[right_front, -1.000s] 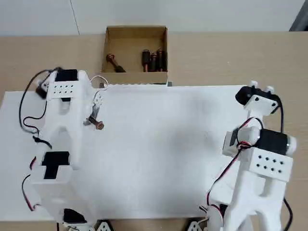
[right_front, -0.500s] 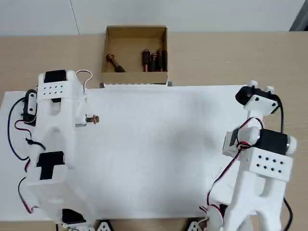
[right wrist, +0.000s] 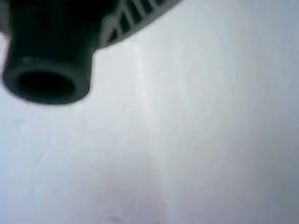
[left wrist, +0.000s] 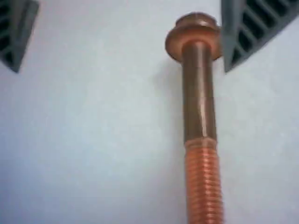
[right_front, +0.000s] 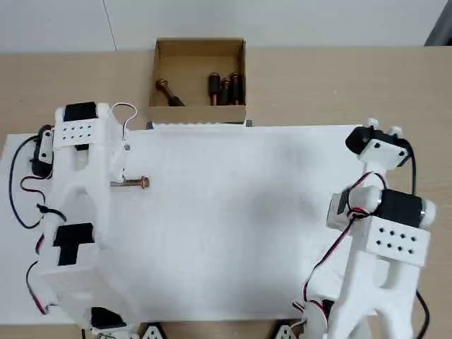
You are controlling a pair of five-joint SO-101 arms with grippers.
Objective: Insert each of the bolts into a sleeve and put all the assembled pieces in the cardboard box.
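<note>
Left jaws: open, straddling the bolt (left wrist: 198, 116), which lies flat on the white sheet (right_front: 247, 212) near the left edge of the counter (right_front: 318, 85). Right jaws: apparently closed on a black sleeve (right wrist: 46, 60).

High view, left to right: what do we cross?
left arm → bolt lying on the white sheet → cardboard box holding assembled pieces → right arm
</note>
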